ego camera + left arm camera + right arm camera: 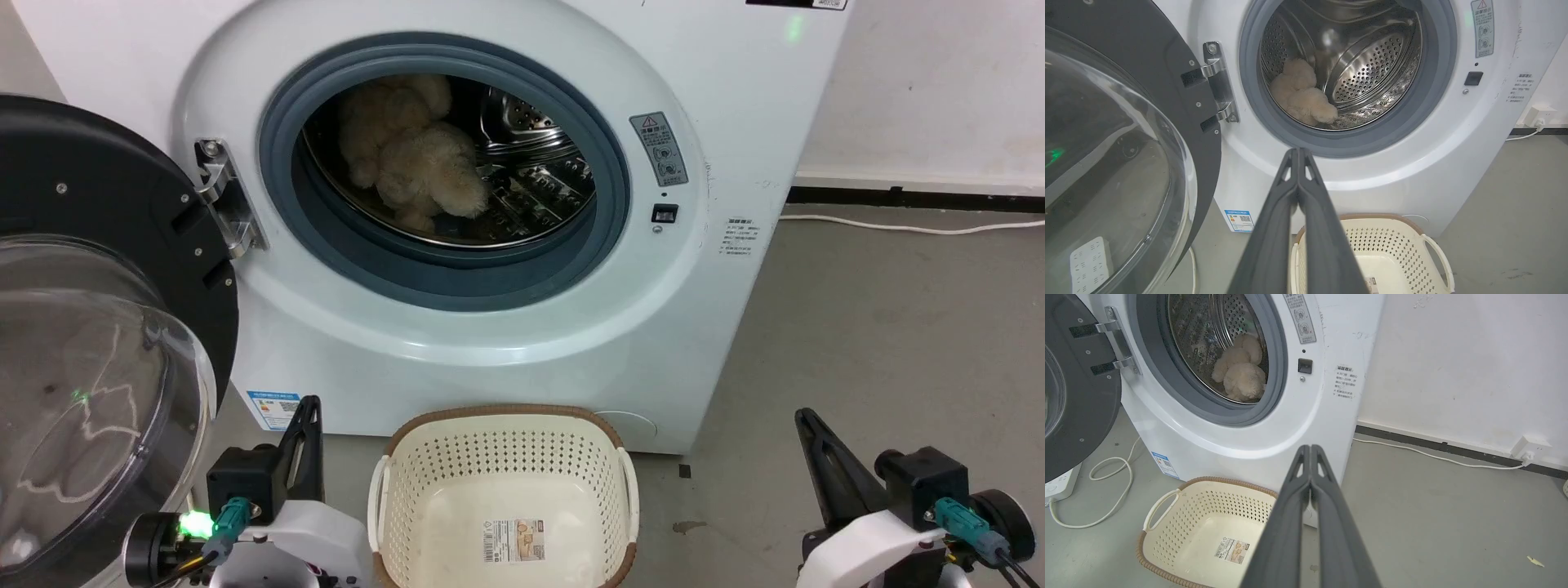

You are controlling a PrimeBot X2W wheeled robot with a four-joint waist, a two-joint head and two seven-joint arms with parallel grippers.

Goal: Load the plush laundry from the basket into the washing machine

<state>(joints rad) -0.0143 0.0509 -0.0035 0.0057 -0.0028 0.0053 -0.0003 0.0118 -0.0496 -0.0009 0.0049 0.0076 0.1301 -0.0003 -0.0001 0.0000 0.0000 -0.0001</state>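
Inside washing machine (735, 122): one plush laundry (416, 159); in front of it: one basket (506, 457).

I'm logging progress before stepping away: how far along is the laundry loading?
Done: the plush laundry lies in the drum of the washing machine, and the basket holds nothing but its label sticker. In hand: nothing; the left pincer and right pincer are both shut and empty, low on either side of the basket. Left: nothing of the loading itself; the door stands open.
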